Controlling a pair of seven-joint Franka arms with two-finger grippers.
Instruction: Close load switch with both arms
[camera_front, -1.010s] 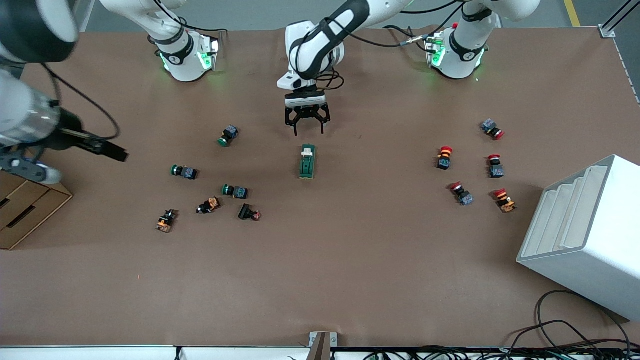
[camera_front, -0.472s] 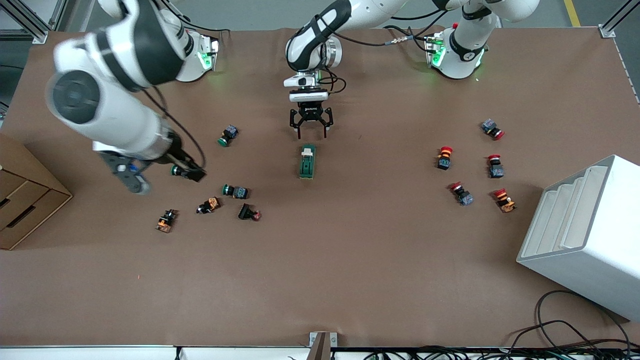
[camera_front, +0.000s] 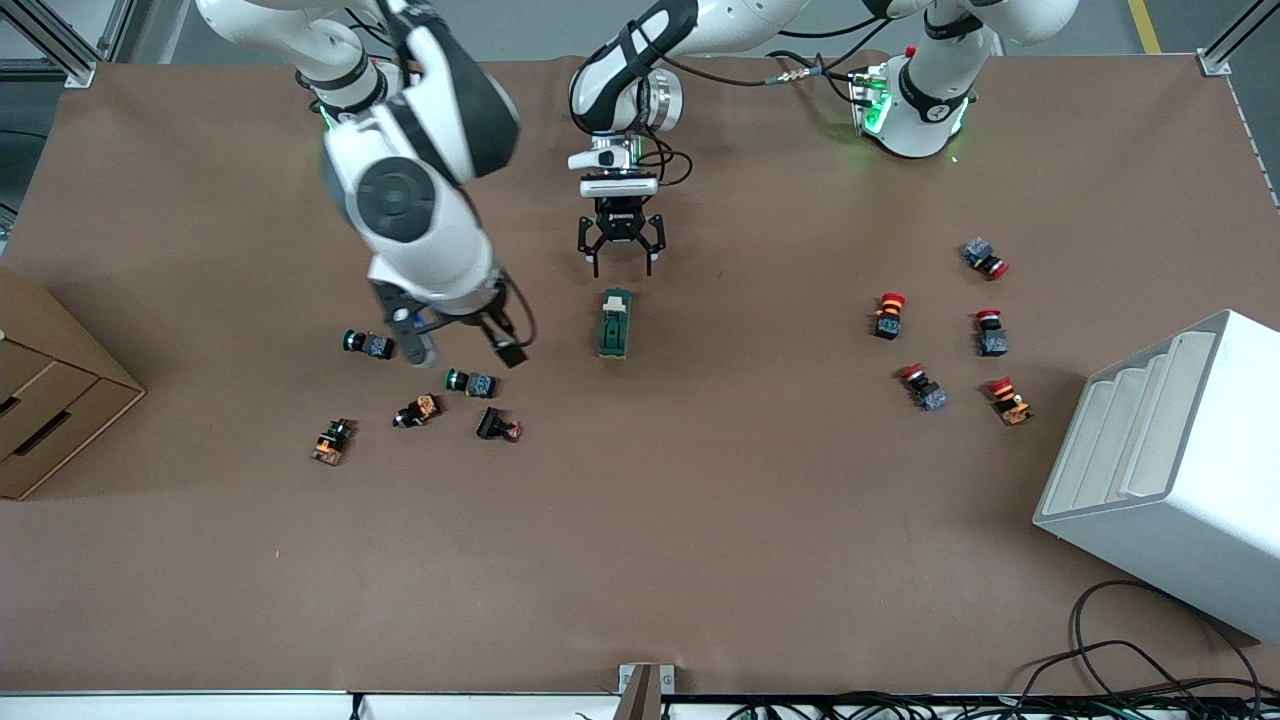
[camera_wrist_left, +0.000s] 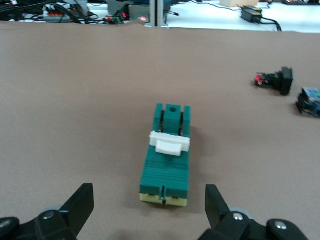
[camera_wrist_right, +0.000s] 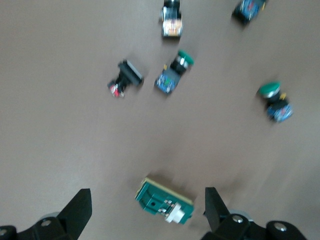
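The load switch (camera_front: 615, 323), a dark green block with a white lever, lies flat at mid-table. It also shows in the left wrist view (camera_wrist_left: 167, 160) and the right wrist view (camera_wrist_right: 165, 201). My left gripper (camera_front: 621, 262) is open and empty, low over the table just beside the switch's end toward the robot bases; in its wrist view (camera_wrist_left: 148, 196) the fingers (camera_wrist_left: 80, 205) stand wider than the switch. My right gripper (camera_front: 465, 350) is open and empty, up in the air over the table beside the switch, toward the right arm's end (camera_wrist_right: 146, 201).
Green-capped and orange buttons (camera_front: 471, 382) (camera_front: 367, 344) (camera_front: 418, 410) lie under and near the right gripper. Red-capped buttons (camera_front: 888, 315) lie toward the left arm's end. A white bin (camera_front: 1170, 470) and a cardboard box (camera_front: 50, 400) stand at the table's ends.
The right arm has swung from the table's end toward the middle, bringing its gripper close to the switch. The left gripper has shifted only slightly. The switch has not moved.
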